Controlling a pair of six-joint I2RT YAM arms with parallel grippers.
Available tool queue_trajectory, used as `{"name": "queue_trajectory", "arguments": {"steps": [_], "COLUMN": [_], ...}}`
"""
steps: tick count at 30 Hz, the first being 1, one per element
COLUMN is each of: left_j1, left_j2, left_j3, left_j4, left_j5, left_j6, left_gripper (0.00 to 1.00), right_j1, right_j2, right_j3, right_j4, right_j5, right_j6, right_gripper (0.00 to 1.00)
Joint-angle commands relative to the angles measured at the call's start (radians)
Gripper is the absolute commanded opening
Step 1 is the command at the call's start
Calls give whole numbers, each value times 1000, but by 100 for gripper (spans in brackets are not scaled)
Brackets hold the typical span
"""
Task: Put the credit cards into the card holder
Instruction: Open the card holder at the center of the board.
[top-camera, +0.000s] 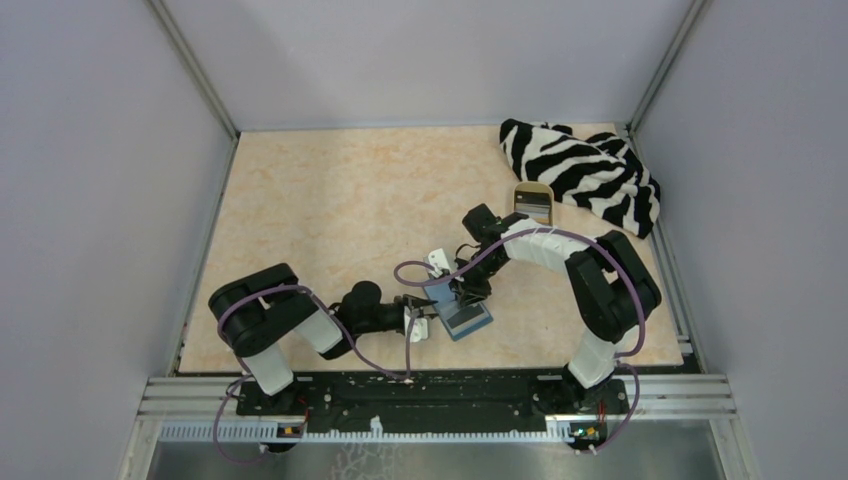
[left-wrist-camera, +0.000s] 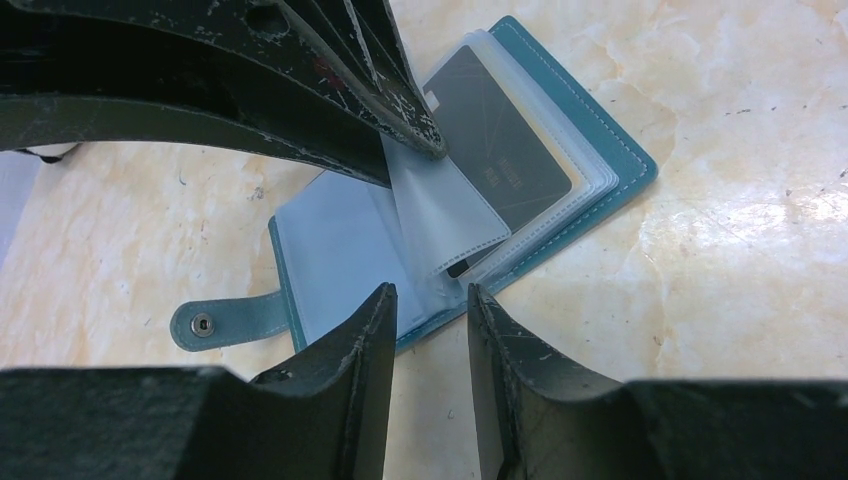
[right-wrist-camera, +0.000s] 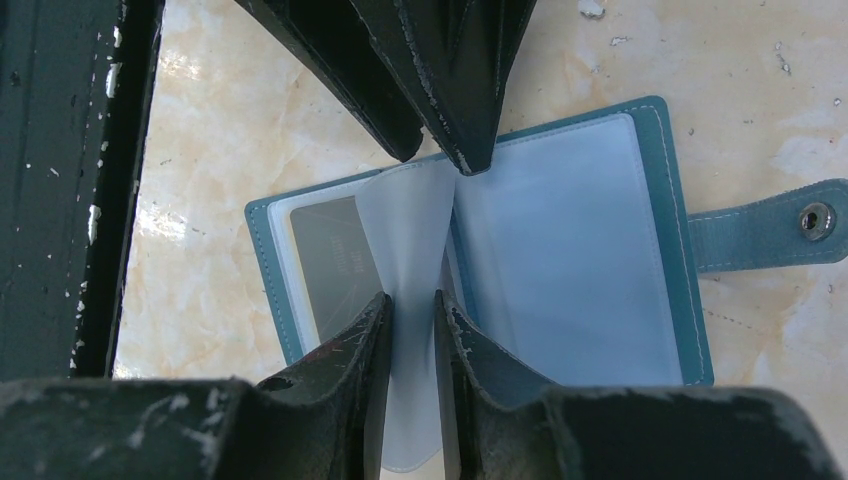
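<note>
Okay so holder (top-camera: 462, 318) lies open, 6 o'clock on worktop (top-camera: 330, 200) | right pincer (right-wrist-camera: 412, 300) pinching a clear sleeve (right-wrist-camera: 405, 230) upright, probably to keep a pocket reachable | left pincer (left-wrist-camera: 430, 295) spread, empty, at holder's edge | one dark card (left-wrist-camera: 500, 150) inside

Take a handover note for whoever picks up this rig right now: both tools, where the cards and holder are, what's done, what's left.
Left tool: open, holding nothing, at the card holder's edge.
Right tool: shut on a clear sleeve, holding it up from the open holder.
Holder: lying open on the table, in front of both arms.
Done: one dark card sits in a sleeve.
Left: what look like more cards wait in the tan tray beside the zebra cloth, far right.
</note>
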Motion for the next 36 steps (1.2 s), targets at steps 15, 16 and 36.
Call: {"name": "queue_trajectory", "arguments": {"steps": [15,16,36], "left_j1": [-16,-18,-22], "left_j2": [47,49,32], "left_j3": [46,50,106], "left_j4": [49,49,-62], "left_j5": [16,17,44], "left_j6": [-61,-65,-266], "left_gripper": [35,34,0], "right_j1": [0,0,-84], "right_j2": [8,10,-102], "right_j3": [45,45,54], "right_j4": [-19,-19,14], "right_j5": [-49,-49,-115], "right_j6": [-20,-19,61], "right_gripper": [22,22,53]}}
